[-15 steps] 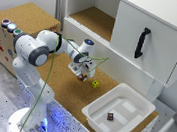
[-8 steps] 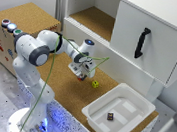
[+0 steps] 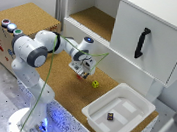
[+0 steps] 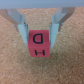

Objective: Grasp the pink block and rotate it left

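Note:
The pink block [image 3: 79, 76] is a tiny reddish-pink cube above the cork tabletop, held in my gripper [image 3: 81, 71]. In the wrist view the pink block [image 4: 39, 44] shows dark letters on its face. It sits between my two fingers [image 4: 23, 28], which press against its two sides. The gripper [image 4: 39, 33] is shut on the block, raised above the table surface. The block is lifted clear of the cork.
A yellow cube [image 3: 95, 83] lies on the cork just to the exterior view's right of the gripper. A white tray [image 3: 133, 125] at the front right holds a dark brown cube [image 3: 110, 116]. A white cabinet with a black handle [image 3: 142, 43] stands behind. A box with coloured buttons [image 3: 10, 26] is at the left.

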`<action>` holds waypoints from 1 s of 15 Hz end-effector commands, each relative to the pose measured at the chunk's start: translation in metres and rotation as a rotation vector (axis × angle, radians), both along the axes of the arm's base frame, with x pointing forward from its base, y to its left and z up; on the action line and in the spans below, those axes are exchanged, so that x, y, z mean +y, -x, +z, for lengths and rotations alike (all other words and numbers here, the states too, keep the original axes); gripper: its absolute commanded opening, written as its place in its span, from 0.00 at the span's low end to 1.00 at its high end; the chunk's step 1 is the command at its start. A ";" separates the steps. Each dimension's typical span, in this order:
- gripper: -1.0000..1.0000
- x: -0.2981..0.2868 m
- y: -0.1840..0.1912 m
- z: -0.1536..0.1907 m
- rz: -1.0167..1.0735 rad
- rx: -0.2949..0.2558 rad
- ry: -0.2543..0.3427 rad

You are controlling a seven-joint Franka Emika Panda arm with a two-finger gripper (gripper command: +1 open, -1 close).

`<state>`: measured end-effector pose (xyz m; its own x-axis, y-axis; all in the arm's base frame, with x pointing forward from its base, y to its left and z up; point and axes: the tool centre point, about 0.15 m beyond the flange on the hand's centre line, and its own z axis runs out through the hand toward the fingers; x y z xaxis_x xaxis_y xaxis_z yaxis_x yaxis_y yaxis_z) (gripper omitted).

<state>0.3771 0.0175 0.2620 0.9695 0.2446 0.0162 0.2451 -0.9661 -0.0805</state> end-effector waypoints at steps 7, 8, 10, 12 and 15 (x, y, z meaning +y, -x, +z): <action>0.00 0.027 -0.005 0.025 0.809 0.032 0.057; 0.00 0.026 -0.006 0.023 0.881 0.038 0.060; 0.00 0.028 -0.003 0.015 1.092 0.062 0.078; 0.00 0.029 -0.002 0.007 1.260 0.079 0.063; 0.00 0.032 -0.004 0.003 1.431 0.054 0.012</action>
